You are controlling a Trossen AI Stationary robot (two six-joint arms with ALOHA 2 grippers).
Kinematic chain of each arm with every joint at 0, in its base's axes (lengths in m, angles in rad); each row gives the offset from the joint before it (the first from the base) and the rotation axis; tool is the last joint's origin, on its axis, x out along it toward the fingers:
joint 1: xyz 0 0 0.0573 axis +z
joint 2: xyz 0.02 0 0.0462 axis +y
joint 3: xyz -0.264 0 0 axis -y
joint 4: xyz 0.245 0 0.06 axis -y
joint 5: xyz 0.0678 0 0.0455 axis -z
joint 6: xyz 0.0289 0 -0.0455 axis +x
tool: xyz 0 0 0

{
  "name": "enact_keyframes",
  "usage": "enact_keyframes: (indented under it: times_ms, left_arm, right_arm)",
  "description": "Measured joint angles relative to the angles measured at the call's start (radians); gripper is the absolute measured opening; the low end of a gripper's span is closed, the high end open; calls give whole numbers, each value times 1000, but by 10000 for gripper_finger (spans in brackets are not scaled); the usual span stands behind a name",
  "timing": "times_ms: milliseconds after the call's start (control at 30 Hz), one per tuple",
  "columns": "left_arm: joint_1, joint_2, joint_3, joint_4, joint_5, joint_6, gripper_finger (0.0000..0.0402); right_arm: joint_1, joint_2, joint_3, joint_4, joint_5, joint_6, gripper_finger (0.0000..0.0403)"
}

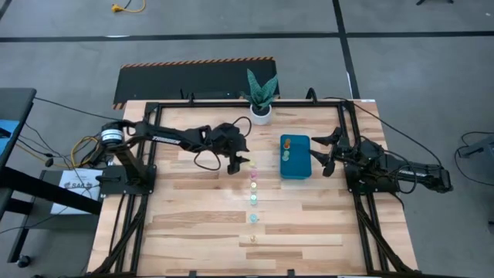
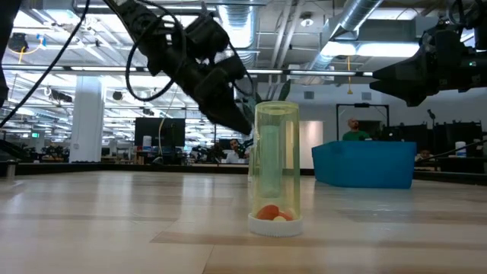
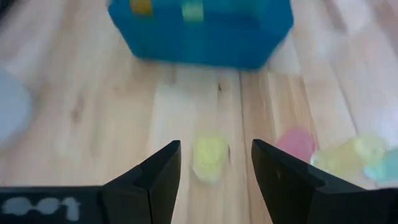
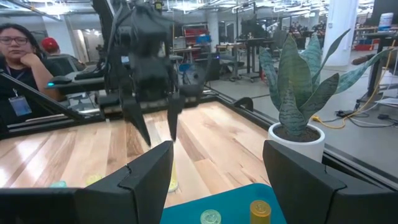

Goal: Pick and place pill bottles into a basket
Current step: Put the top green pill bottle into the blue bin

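Observation:
The teal-blue basket (image 1: 296, 166) stands right of the table's middle, with an orange bottle (image 1: 285, 142) and a green bottle (image 1: 284, 154) inside it. A row of tiny bottles runs toward the near edge: yellow (image 1: 252, 162), pink (image 1: 253, 174), pale yellow (image 1: 253, 186), green (image 1: 253, 199), teal (image 1: 253, 218) and pale (image 1: 252, 239). My left gripper (image 1: 241, 162) is open. Its fingers are above and short of the yellow bottle (image 3: 209, 157), not yet around it. My right gripper (image 1: 318, 153) is open and empty, just right of the basket.
A white pot with a green plant (image 1: 261, 99) stands at the far edge, behind the basket. In the low view the pale bottle (image 2: 275, 167) stands upright on its cap, nearest the camera. People show in the room beyond the table (image 4: 18, 56).

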Motion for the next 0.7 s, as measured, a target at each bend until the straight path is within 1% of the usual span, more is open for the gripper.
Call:
enact_keyframes:
  times_ms: [100,200,333,700]
  left_arm:
    - [-5,57,0,33,9,-2,185]
    - [-6,85,0,77,9,-3,185]
    - [-1,88,0,104,4,-3,185]
    - [-1,88,0,108,3,2,185]
  right_arm:
    - [0,0,0,0,0,0,244]
    - [0,0,0,0,0,0,244]
    - [0,0,0,0,0,0,244]
    - [0,0,0,0,0,0,244]
